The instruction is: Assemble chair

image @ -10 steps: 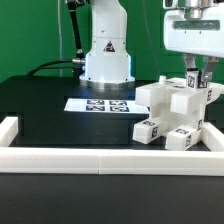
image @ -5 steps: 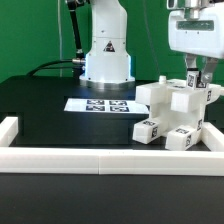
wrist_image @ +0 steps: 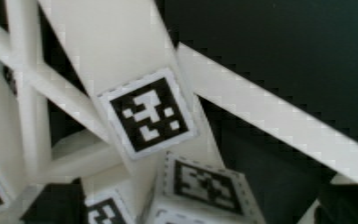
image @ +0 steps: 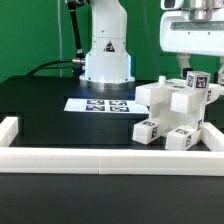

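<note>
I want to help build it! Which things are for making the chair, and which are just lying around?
For the job: chair pieces, gripper.
Just lying about: marker board, white border rail, black table.

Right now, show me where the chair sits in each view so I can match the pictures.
Exterior view: the chair, a cluster of white tagged blocks, stands at the exterior view's right, just inside the border rail.
Wrist view: the chair is seen close, its white bars and tags filling most of the picture.
Shared landmark: the black tabletop shows in both.
</note>
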You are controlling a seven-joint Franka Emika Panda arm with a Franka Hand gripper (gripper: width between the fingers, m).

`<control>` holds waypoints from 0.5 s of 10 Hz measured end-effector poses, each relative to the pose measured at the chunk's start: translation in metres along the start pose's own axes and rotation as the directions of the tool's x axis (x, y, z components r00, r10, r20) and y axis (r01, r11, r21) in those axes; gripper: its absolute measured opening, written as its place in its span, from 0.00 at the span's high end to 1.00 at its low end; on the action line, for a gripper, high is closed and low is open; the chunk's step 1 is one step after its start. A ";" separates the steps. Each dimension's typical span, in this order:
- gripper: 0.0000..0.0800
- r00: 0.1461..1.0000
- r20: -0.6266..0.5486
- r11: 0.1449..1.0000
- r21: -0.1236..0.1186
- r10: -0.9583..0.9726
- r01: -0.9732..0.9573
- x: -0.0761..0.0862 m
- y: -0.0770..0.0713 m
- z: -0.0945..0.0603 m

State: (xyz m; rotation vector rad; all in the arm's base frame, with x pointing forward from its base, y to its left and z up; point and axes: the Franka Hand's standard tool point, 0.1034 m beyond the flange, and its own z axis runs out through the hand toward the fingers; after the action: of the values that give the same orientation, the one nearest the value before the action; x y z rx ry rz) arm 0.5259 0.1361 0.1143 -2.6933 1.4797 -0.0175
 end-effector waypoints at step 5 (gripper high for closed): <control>0.19 0.893 -0.012 0.893 0.007 -0.450 0.450 0.002 -0.001 -0.001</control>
State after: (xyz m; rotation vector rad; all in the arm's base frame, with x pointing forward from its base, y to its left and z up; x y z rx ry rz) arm 0.5281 0.1348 0.1152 -2.9631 0.8182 -0.0622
